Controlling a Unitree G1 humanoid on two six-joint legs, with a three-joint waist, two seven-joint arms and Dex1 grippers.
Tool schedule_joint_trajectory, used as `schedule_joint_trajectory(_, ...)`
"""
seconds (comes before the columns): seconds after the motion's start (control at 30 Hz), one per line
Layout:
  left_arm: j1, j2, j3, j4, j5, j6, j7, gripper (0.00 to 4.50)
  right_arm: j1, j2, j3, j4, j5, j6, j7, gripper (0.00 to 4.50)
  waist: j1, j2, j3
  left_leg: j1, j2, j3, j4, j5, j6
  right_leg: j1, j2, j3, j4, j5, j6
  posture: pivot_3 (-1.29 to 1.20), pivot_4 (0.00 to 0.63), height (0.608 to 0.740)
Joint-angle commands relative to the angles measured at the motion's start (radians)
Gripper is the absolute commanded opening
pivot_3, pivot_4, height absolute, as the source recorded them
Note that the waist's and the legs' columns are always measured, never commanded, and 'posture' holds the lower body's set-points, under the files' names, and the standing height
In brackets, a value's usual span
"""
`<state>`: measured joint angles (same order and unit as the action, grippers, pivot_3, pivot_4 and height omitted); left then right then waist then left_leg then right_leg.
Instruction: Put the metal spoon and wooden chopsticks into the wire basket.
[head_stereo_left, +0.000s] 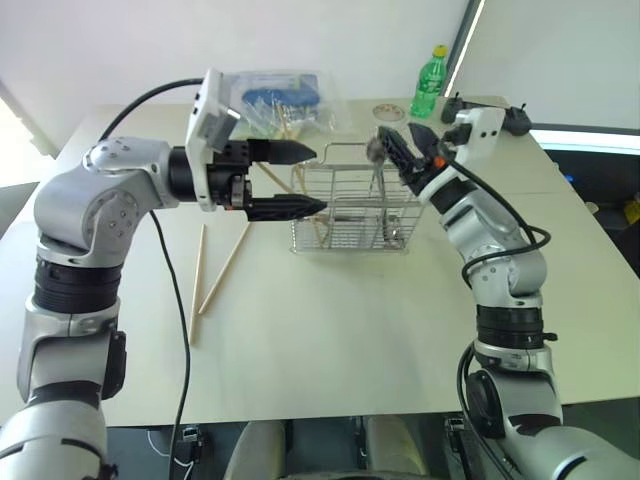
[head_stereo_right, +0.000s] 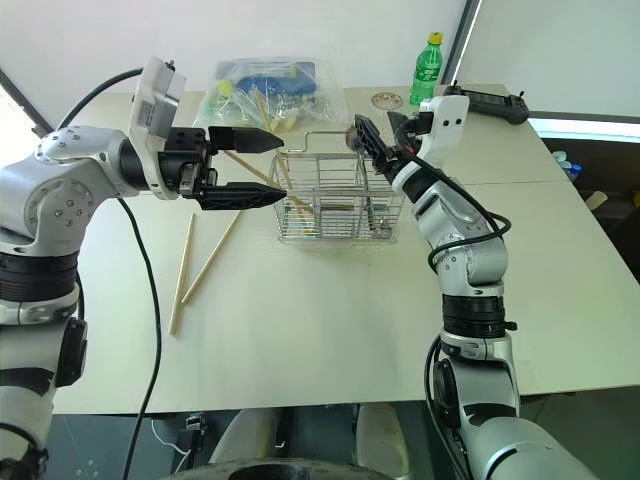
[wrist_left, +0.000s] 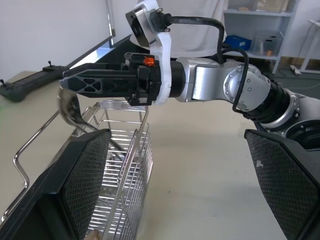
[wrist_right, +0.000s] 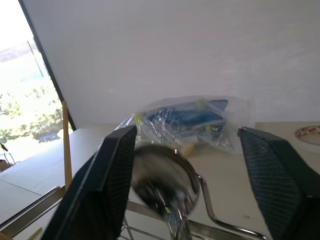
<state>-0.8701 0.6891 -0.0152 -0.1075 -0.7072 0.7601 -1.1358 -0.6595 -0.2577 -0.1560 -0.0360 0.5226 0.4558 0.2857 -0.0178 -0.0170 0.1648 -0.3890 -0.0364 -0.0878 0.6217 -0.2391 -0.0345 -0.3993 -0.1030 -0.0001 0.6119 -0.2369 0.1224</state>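
Spoon in basket, two chopsticks left on the tabletop, nearer my left arm.

My right gripper (head_stereo_left: 410, 145) has its fingers apart over the wire basket (head_stereo_left: 350, 215); metal spoon (head_stereo_left: 377, 150) stands upright inside, bowl up beside them. Left gripper (head_stereo_left: 300, 180) hovers level, fingers spread, empty. Loose wooden chopsticks (head_stereo_left: 197, 282) lie below it, long axes running roughly toward me.

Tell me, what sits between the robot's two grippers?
In the left eye view, the wire basket sits between the left gripper and right gripper, with the metal spoon standing inside.
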Motion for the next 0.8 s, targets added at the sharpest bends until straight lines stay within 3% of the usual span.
schedule_joint_trajectory(0.03,-0.032,0.006,0.026,0.005,0.004,-0.016,-0.002,4.5,-0.007,-0.03,-0.052,-0.055,0.017,0.016,-0.01,4.18,0.001,0.0,0.0,0.0,0.0,0.0,0.0,0.0,0.0,0.0,0.0,0.0,0.0,0.0,0.0,0.0,0.15,0.721)
schedule_joint_trajectory(0.27,-0.046,-0.002,0.016,0.03,0.021,-0.031,-0.015,4.5,-0.003,-0.144,-0.1,-0.124,0.047,0.096,0.027,4.18,0.003,0.0,0.0,0.0,0.0,0.0,0.0,0.0,0.0,0.0,0.0,0.0,-0.001,0.0,0.0,0.0,0.15,0.721)
schedule_joint_trajectory(0.4,-0.04,0.018,0.024,0.036,0.033,-0.028,-0.029,4.5,0.036,-0.316,-0.145,-0.242,0.168,0.235,0.157,4.18,0.004,0.0,0.0,-0.001,0.0,0.0,-0.001,0.0,0.0,0.0,0.0,0.0,-0.002,0.0,0.0,0.0,0.15,0.721)
schedule_joint_trajectory(0.6,-0.021,0.1,0.079,0.109,0.084,-0.035,0.005,4.5,0.143,-0.671,-0.29,-0.398,0.39,0.429,0.432,4.18,0.003,0.0,0.001,-0.001,0.0,0.0,-0.001,-0.001,0.001,0.0,0.0,0.0,-0.003,-0.002,-0.002,0.0,0.15,0.721)
schedule_joint_trajectory(0.7,-0.016,0.154,0.109,0.171,0.112,-0.008,0.05,4.5,0.2,-0.766,-0.351,-0.464,0.481,0.48,0.505,4.18,0.0,0.0,0.002,0.0,0.002,0.001,-0.001,-0.001,0.002,0.001,0.0,0.0,-0.003,-0.003,-0.004,0.0,0.15,0.721)
schedule_joint_trajectory(0.8,-0.023,0.189,0.08,0.252,0.213,0.027,0.173,4.5,0.251,-0.782,-0.39,-0.522,0.538,0.502,0.489,4.18,0.003,-0.002,0.002,0.001,0.002,0.001,0.0,-0.001,0.002,0.001,0.001,0.0,-0.003,-0.003,-0.004,0.0,0.15,0.721)
